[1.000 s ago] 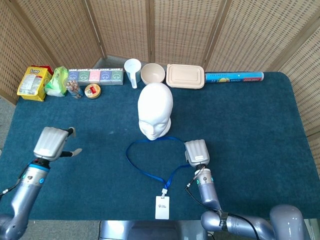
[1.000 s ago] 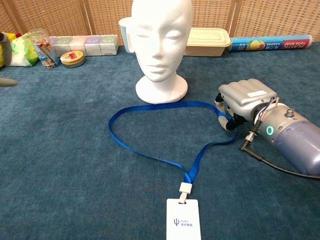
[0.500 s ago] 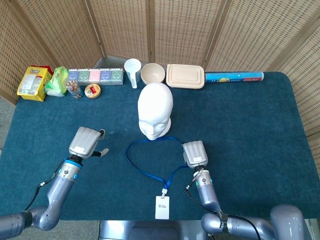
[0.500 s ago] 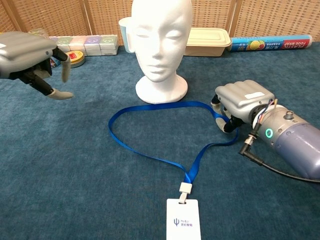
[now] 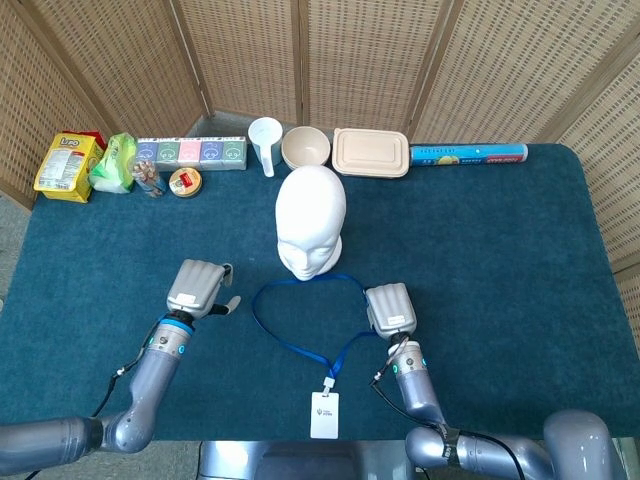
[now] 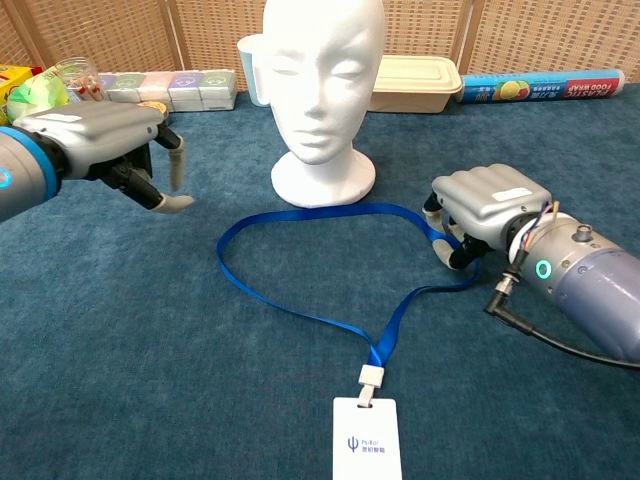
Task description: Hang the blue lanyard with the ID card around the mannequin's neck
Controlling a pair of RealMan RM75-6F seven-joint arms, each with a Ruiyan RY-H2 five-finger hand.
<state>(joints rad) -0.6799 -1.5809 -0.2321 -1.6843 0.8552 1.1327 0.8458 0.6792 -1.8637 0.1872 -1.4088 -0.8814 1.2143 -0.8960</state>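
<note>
Left robot hand [image 6: 110, 150]: above the desk [image 5: 520, 260], left of the lanyard loop, fingers apart, holding nothing; blue lanyard [image 6: 300, 310]: flat on the desk before the mannequin head [image 6: 322, 80], not around its neck; ID card [image 6: 365, 440]: at the strap's near end; right robot hand [image 6: 480, 205]: at the loop's right edge, fingers curled down at the strap; whether it grips cannot be told.

Head at centre frame, strap loop below it.
Mannequin head [image 5: 311, 222] above lanyard [image 5: 300, 318]; card [image 5: 324, 414] lowest; hands flank the loop.
</note>
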